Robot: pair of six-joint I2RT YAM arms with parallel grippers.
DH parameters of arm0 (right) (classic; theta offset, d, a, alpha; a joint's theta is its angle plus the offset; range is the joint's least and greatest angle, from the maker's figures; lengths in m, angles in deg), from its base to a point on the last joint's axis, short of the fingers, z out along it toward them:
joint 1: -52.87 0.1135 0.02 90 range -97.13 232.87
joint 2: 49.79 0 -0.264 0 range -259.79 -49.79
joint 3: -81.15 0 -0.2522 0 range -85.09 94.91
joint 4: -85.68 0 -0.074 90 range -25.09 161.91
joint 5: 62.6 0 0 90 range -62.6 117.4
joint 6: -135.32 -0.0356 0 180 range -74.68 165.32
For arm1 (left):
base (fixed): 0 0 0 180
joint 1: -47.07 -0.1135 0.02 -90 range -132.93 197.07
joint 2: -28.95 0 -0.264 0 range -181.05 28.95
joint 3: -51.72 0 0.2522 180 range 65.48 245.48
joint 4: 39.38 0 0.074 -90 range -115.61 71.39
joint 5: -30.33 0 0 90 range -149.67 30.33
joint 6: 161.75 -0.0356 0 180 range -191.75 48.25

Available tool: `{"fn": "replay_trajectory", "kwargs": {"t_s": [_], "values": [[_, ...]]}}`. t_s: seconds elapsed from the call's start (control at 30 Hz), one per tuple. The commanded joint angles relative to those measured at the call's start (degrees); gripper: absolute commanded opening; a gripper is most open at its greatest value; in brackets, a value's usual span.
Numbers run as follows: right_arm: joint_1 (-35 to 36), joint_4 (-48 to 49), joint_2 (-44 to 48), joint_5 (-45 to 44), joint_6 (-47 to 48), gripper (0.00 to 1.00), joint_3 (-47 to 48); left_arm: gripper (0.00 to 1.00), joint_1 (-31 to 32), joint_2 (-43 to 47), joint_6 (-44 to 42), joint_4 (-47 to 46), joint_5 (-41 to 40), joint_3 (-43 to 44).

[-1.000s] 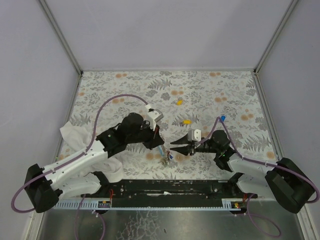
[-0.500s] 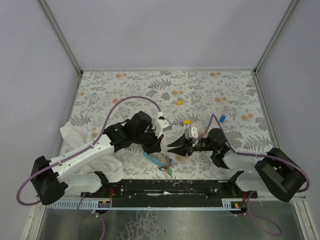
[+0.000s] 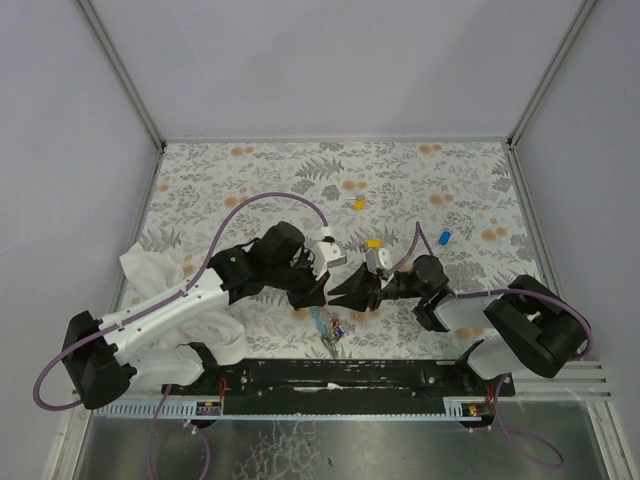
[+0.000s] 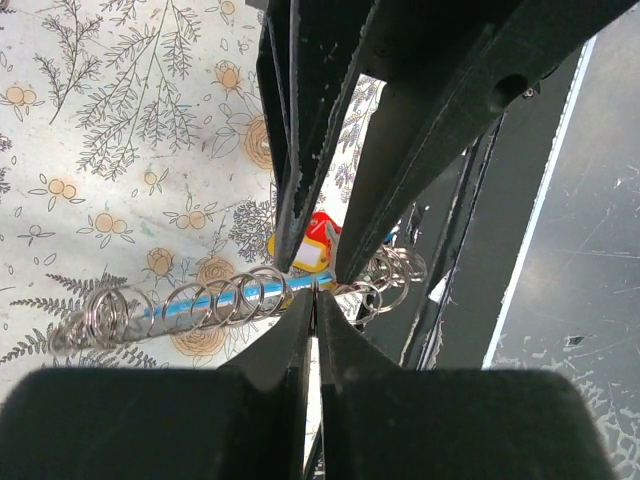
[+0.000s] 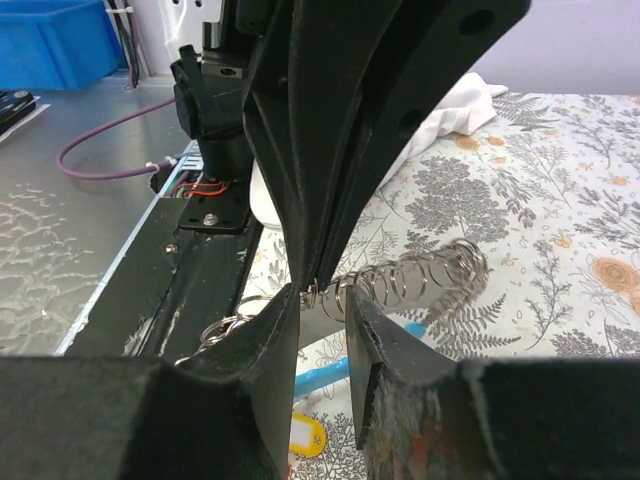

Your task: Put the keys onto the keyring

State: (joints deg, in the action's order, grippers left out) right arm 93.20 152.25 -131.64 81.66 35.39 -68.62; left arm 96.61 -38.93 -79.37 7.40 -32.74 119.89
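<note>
floral counter (image 3: 250, 180) ran open to grey walls (image 3: 330, 60). near its front edge, left pincer (image 3: 322, 293) clenched the keyring (image 4: 215, 300); right pincer (image 3: 340, 291) was released beside it.

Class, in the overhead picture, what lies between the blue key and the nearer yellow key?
In the top view, the right arm's purple cable arches between the blue key and that yellow key; otherwise only bare patterned tabletop.

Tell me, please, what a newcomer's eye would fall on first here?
The black left claw and right claw meet tip to tip over the flower-patterned table's near middle, at a coiled silver metal keyring with a light-blue strap. A small yellow-headed key and a blue-headed key lie loose behind them.
</note>
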Motion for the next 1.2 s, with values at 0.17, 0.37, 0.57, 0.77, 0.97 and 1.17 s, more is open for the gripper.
{"fn": "replay_trajectory", "kwargs": {"t_s": [0.17, 0.37, 0.57, 0.77, 0.97, 1.17], "values": [[1.36, 4.93, -2.34, 2.62, -1.47, 0.31, 2.81, 0.0, 0.47, 0.63, -1.38, -5.21, 0.77, 2.25], [1.74, 4.83, -3.44, 2.61, -1.23, 0.29, 3.26, 0.0, 0.49, 0.57, -0.92, -6.28, 1.99, 1.93], [2.03, 5.05, -3.97, 2.69, -1.27, 0.27, 3.48, 0.0, 0.49, -0.06, -0.06, -7.17, 3.08, 1.79], [2.08, 5.1, -4.41, 2.86, -0.88, 0.23, 3.38, 0.0, 0.5, 0.43, 0.13, -7.92, 4.07, 1.54], [2.05, 5.54, -5.49, 3.41, -0.3, 0.25, 3.19, 0.0, 0.47, 1.17, -0.12, -8.32, 4.08, 1.07], [2.07, 6.57, -5.51, 4.33, 0.91, 0.27, 2.42, 0.0, 0.5, 1.79, -0.46, -8.32, 4.71, 0.7]]}}
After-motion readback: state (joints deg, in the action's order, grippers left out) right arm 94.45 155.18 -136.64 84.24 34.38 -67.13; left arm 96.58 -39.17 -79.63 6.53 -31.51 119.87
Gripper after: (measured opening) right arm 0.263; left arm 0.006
